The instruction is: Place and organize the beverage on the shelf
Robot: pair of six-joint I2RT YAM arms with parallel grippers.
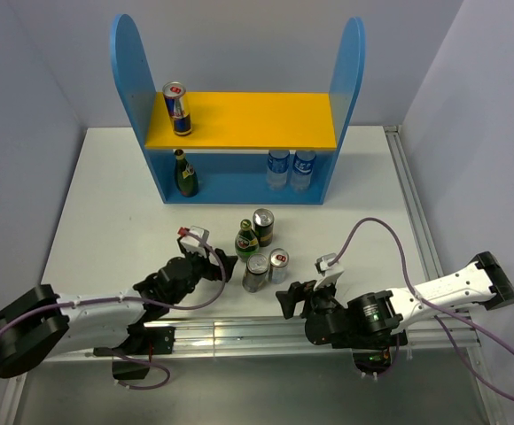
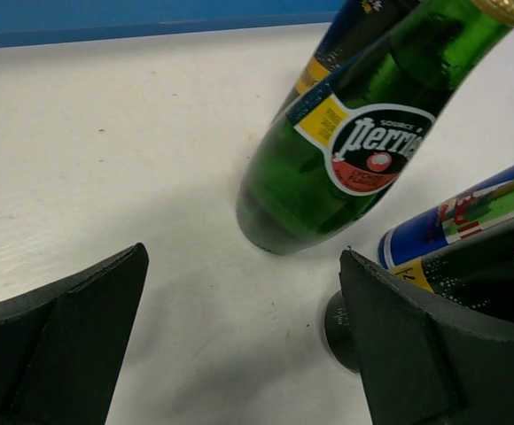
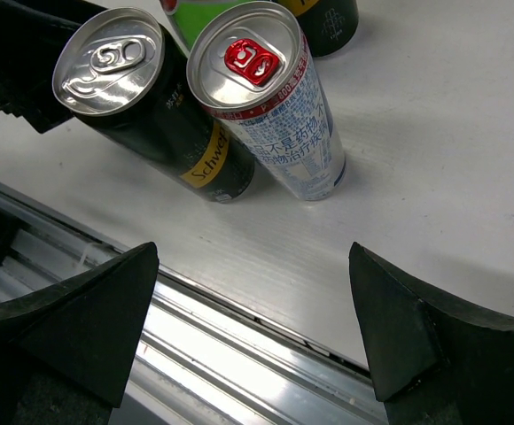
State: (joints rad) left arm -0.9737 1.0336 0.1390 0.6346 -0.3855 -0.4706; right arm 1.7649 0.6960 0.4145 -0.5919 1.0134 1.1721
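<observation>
The shelf (image 1: 126, 71) stands at the back with a blue-silver can (image 1: 176, 108) on its yellow board and a green bottle (image 1: 184, 173) on the blue base. On the table a second green bottle (image 1: 246, 239) (image 2: 346, 150), two dark cans (image 1: 263, 221) (image 1: 256, 272) and a silver slim can (image 1: 277, 264) (image 3: 270, 106) stand in a cluster. My left gripper (image 1: 226, 266) (image 2: 239, 345) is open just left of the cluster, with the bottle ahead and the near dark can (image 2: 496, 274) behind its right finger. My right gripper (image 1: 294, 294) (image 3: 253, 328) is open and empty, right of the silver can.
Two small clear water bottles (image 1: 290, 168) stand on the shelf's lower level at the right. A metal rail (image 1: 266, 332) (image 3: 239, 354) runs along the table's near edge under my right gripper. Grey walls close in on both sides.
</observation>
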